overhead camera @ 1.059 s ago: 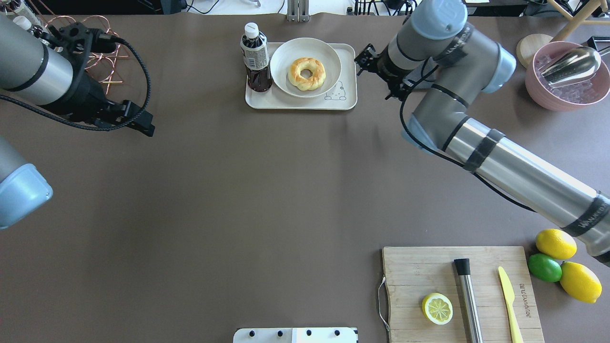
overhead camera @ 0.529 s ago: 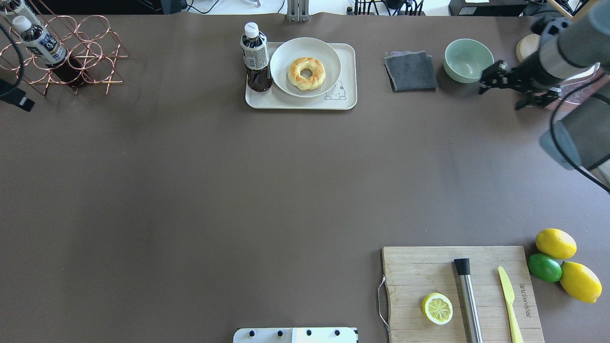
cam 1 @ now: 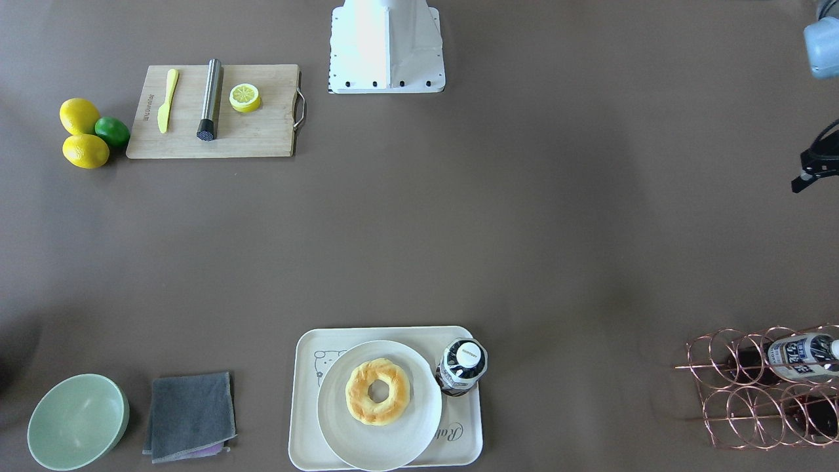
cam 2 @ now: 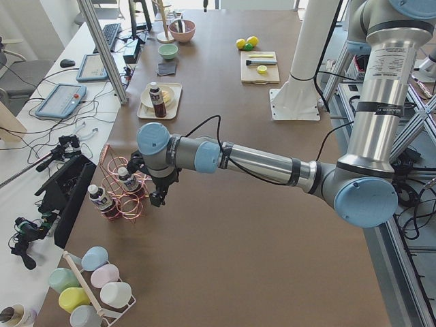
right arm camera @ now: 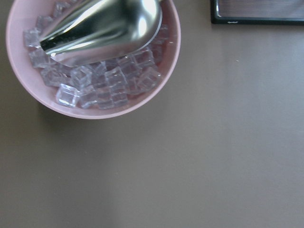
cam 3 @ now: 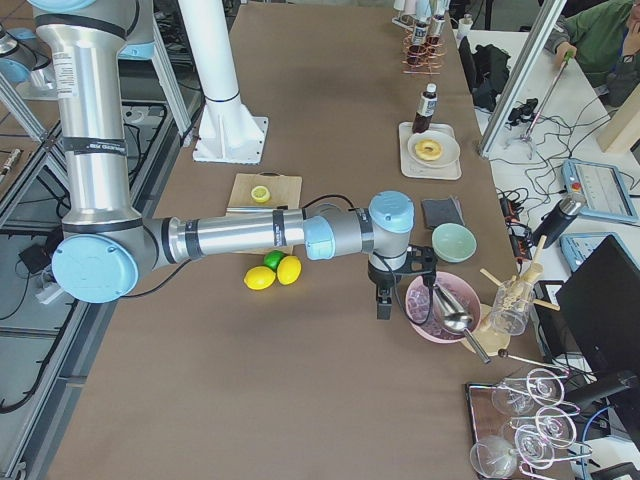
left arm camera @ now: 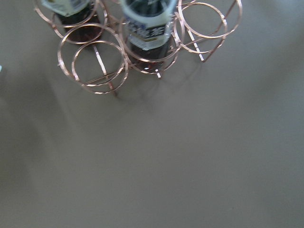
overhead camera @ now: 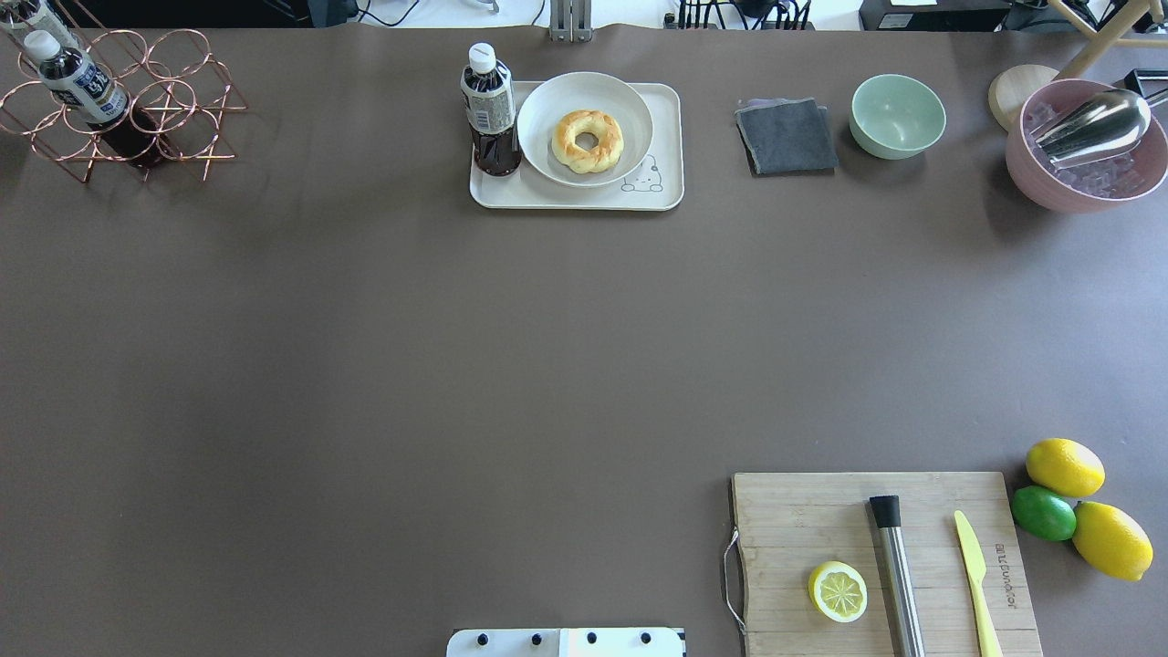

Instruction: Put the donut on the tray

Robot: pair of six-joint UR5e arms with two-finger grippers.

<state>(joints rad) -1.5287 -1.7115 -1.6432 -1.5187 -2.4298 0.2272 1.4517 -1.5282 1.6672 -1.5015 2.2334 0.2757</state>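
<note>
Looks done: donut (overhead camera: 588, 140) on plate (overhead camera: 631, 108) on tray (overhead camera: 547, 197), far desk edge. Leave left gripper (cam 2: 159, 198), right gripper (cam 3: 382, 306) away; both open and empty.

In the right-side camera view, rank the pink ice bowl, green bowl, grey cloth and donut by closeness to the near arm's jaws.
From the right gripper:
1. pink ice bowl, right beside it.
2. green bowl, just beyond.
3. grey cloth, next along.
4. donut, farthest up the table.
</note>
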